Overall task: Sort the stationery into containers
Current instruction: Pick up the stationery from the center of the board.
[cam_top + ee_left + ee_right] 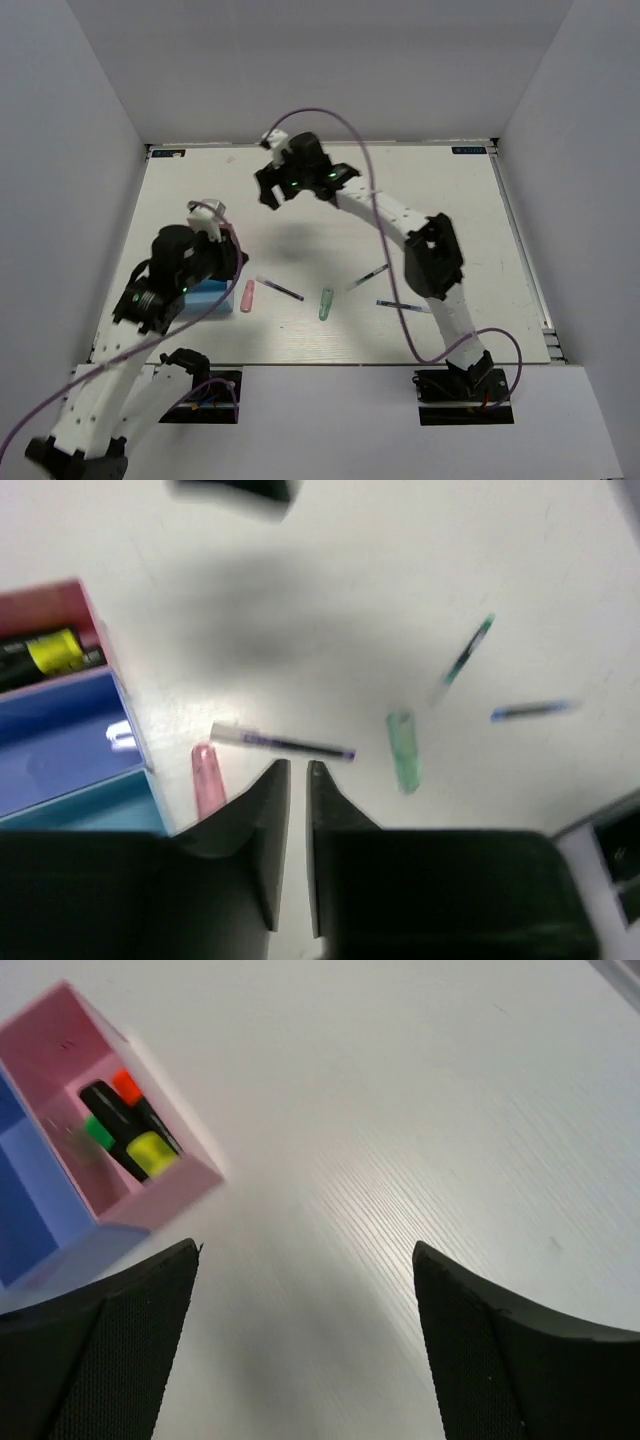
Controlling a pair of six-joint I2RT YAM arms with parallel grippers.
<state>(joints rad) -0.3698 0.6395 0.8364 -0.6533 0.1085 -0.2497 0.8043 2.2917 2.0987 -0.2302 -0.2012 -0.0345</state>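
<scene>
The pink container (150, 1195) holds three black highlighters (125, 1125) with orange, green and yellow ends. The blue container (25, 1195) adjoins it. The left arm covers the pink one in the top view, where only the blue container (205, 297) shows. On the table lie a pink piece (207, 778), a thin pen (283, 743), a pale green clip (404, 750) and two more pens (465, 658) (530, 711). My left gripper (298, 770) hovers high above the table by the boxes, nearly shut and empty. My right gripper (305, 1248) is raised over bare table beyond the boxes, wide open and empty.
White walls close in the table on three sides. The right arm's purple cable (400, 310) loops over the right half of the table. In the top view the pens (280, 288) (367, 277) (403, 305) and the clip (326, 303) lie between the two arm bases.
</scene>
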